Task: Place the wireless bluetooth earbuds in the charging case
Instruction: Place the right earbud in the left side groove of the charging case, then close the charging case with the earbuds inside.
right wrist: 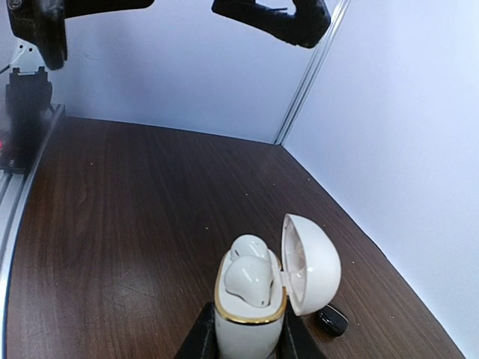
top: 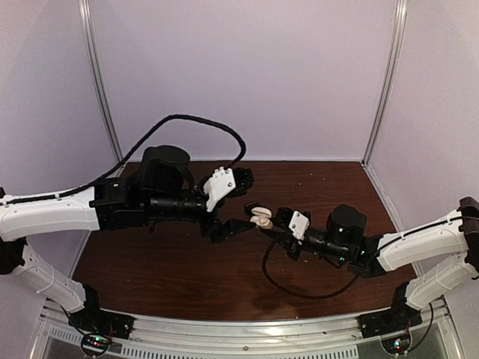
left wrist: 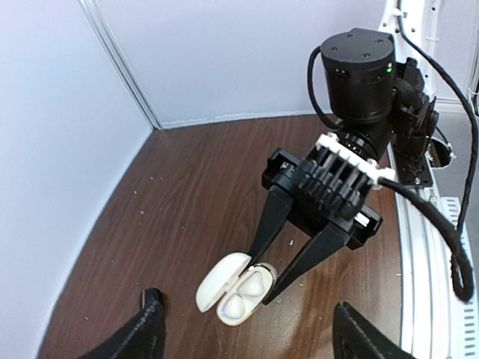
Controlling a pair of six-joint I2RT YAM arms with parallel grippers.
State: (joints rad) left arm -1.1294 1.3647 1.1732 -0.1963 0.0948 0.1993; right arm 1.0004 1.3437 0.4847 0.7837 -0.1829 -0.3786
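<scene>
My right gripper (top: pixel 271 223) is shut on a white charging case (right wrist: pixel 251 329) with a gold rim, held upright well above the table. Its lid (right wrist: pixel 310 265) is swung open toward the back. Two glossy white earbuds (right wrist: pixel 251 273) sit in its wells. The case also shows in the left wrist view (left wrist: pixel 239 299), between the right gripper's black fingers (left wrist: pixel 266 224). My left gripper (top: pixel 238 203) is open and empty, its fingers spread wide just above the case. One small black object (right wrist: pixel 331 320) lies on the table behind the case.
The dark wood table (top: pixel 165 262) is walled by pale panels at the back and both sides. A black cable (top: pixel 292 288) loops in the air in front of the right arm. The aluminium rail (top: pixel 247 336) runs along the near edge.
</scene>
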